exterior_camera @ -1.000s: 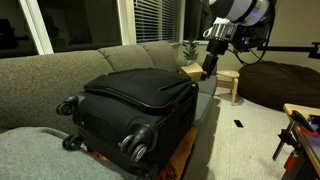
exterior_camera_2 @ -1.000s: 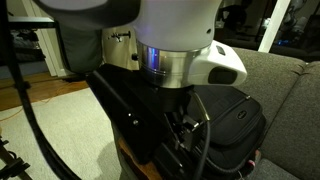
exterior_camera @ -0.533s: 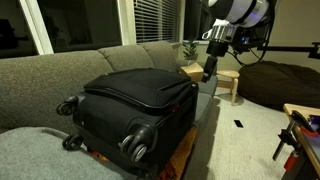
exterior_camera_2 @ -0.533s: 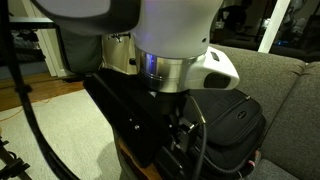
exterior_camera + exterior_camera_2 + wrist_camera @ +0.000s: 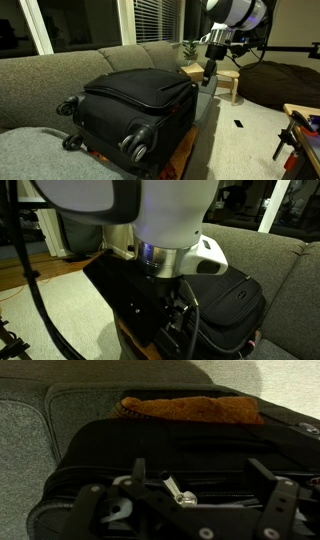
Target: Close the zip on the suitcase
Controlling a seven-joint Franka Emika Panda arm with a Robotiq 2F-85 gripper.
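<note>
The black suitcase [image 5: 140, 95] lies flat on a grey couch, wheels [image 5: 135, 146] toward the camera. It also shows in an exterior view [image 5: 238, 300], mostly hidden behind the arm. My gripper [image 5: 209, 72] hangs at the suitcase's far right end. In the wrist view the suitcase [image 5: 150, 445] fills much of the frame, and the zip [image 5: 225, 488] runs as a thin dark track along its seam. A silvery zip pull [image 5: 182, 498] stands up between my open fingers [image 5: 137, 470]. The gripper [image 5: 200, 472] holds nothing.
The grey couch [image 5: 60, 70] holds the suitcase. An orange-brown thing [image 5: 190, 408] lies just beyond it. A wooden stool [image 5: 229, 80] and a dark beanbag [image 5: 285, 85] stand on the floor past the gripper. The arm's wrist end blocks much of an exterior view.
The arm has shifted slightly; the gripper stays at the suitcase's far end. The suitcase has not moved.
</note>
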